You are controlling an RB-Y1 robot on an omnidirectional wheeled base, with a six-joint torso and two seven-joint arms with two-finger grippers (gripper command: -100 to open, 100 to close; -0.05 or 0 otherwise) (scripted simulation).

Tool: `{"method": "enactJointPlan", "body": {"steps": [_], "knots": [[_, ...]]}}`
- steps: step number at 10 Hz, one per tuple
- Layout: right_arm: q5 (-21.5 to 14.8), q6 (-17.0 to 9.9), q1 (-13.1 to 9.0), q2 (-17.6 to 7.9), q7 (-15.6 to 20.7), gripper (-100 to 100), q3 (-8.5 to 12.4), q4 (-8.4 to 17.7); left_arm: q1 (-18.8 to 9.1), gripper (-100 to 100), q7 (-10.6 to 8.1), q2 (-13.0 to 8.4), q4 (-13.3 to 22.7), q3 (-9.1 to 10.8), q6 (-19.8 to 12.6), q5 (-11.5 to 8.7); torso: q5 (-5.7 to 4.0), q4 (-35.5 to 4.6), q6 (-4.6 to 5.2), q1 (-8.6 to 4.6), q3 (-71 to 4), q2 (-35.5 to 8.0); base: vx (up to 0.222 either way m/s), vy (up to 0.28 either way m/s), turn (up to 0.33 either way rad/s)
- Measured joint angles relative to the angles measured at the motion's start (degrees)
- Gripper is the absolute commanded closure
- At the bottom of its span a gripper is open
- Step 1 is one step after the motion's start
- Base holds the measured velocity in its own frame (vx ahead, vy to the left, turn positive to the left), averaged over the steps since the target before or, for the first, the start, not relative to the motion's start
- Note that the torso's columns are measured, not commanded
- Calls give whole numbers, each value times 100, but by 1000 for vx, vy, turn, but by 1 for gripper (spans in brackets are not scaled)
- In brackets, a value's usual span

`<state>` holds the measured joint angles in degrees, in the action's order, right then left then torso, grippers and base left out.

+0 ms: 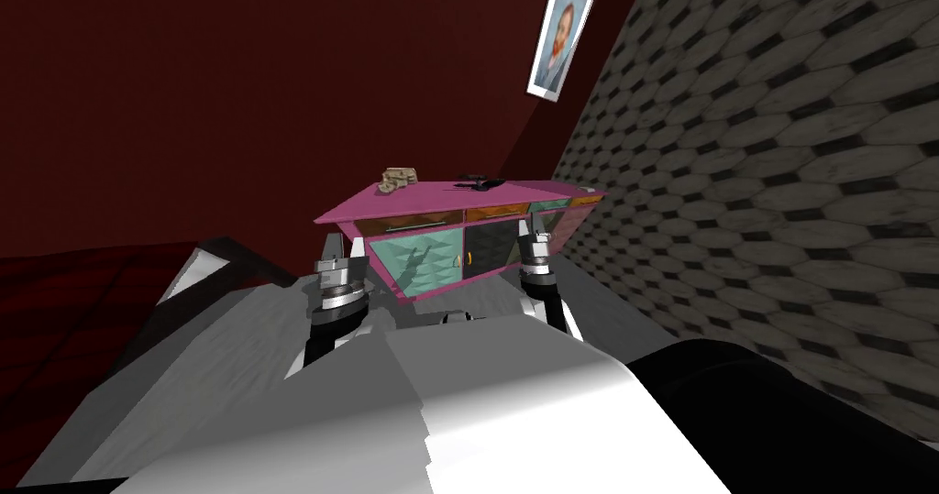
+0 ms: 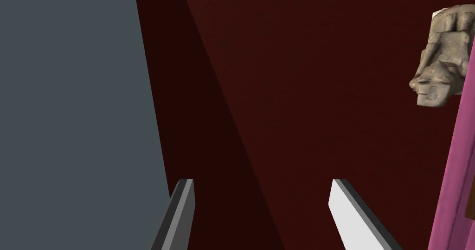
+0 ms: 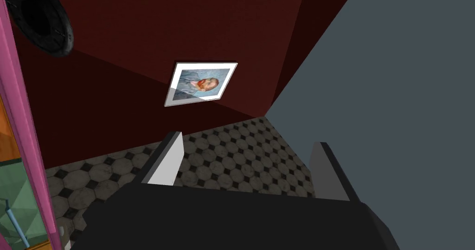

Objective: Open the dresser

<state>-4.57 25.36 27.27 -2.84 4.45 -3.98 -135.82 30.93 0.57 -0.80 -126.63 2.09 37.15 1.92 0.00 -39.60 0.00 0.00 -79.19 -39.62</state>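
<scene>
Facing the dresser point(image 1: 431, 203), we are holding the left gripper point(image 2: 260, 182) and right gripper point(image 3: 247, 138) spread wide and empty beside its two ends.

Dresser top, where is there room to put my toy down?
The pink dresser top is bare along its whole front edge and in the gap between the stone figurine at the back left and the black object. The right end, toward the tiled wall, is free too. It is crowded only around those two.

Dresser point(image 1: 440, 206), centre: pink top, orange drawers, teal doors. Back wall point(image 1: 183, 104), upper left: dark red. Rt wall point(image 1: 779, 195): grey octagon tiles, black diamonds.
</scene>
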Motion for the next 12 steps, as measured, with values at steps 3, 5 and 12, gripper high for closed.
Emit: {"method": "enactJointPlan", "body": {"steps": [3,5,12], "knots": [[-324,-247,-30,-216,-69,-100,-162,390,0,0,0,0,3,0,-1,0,-2,-262,1,-6,-531,-263,-17,-31,239],[-479,-454,-90,-348,-184,-100,-165,616,1,0,0,0,3,0,-1,0,1,-268,3,2,-538,-266,-12,-23,150],[-1200,-1366,-195,-545,-436,-100,-479,1375,1,0,0,0,3,0,-1,0,1,-269,5,-1,-538,-267,-9,-18,216]]}}
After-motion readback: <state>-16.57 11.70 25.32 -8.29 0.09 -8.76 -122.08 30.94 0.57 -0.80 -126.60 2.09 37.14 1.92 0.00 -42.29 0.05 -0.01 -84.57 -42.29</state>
